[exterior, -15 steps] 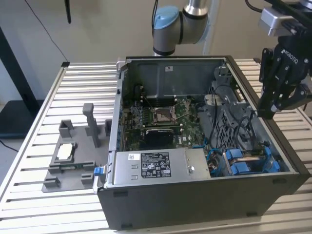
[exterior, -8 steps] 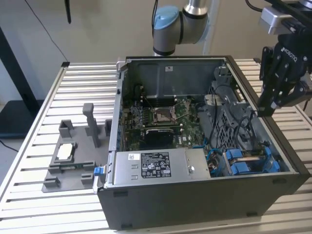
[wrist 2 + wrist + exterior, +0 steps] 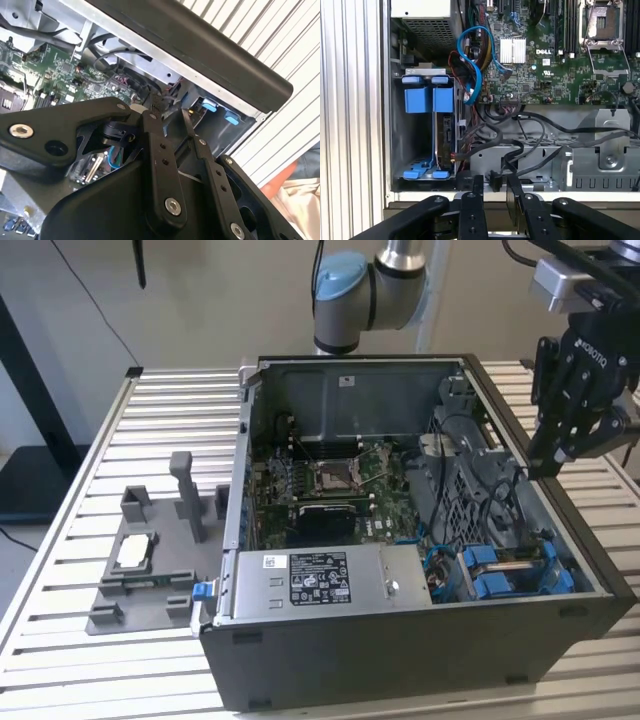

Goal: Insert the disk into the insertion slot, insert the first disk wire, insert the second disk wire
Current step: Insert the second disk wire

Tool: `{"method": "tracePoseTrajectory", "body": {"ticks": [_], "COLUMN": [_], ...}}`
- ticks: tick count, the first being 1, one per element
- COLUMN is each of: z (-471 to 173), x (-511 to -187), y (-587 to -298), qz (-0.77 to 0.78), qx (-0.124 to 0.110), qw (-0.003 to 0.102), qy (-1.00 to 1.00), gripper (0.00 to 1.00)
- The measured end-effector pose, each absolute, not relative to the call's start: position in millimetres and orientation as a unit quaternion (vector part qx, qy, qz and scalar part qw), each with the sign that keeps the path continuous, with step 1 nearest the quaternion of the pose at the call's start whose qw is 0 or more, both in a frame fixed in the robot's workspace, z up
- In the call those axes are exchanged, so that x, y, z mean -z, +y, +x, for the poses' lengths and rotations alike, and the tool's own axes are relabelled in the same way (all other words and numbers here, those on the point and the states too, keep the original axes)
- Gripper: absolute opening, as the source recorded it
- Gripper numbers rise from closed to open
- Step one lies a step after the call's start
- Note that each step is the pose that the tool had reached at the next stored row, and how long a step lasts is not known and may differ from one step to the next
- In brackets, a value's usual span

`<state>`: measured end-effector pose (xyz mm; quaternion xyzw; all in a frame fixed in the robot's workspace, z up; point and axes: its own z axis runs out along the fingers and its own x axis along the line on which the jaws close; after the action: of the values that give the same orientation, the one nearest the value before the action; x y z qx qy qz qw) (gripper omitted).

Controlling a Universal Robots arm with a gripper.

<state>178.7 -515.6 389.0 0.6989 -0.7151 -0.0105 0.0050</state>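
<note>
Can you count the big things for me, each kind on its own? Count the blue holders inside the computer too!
Computer case: 1
Power-supply box: 1
Blue caddy frames: 2
Grey holder tray on the table: 1
Tool: 1
Total: 6

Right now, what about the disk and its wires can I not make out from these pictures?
- Whether wires are plugged into the disk: first wrist view, black cables bunch against its side.
- Disk body: second wrist view, the gripper covers it.
- Insertion slot inside: exterior view, blue caddy frames cover it.
</note>
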Motion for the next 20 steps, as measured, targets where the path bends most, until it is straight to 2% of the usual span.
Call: {"method": "tracePoseTrajectory", "body": {"ticks": [20], "z": [178.9], "x": [-382.8], "y": [-515.4], "qz": [0.699], "qx": [0.01], "qw": [0.005], "qy": [-0.715], "gripper": [0.33]}}
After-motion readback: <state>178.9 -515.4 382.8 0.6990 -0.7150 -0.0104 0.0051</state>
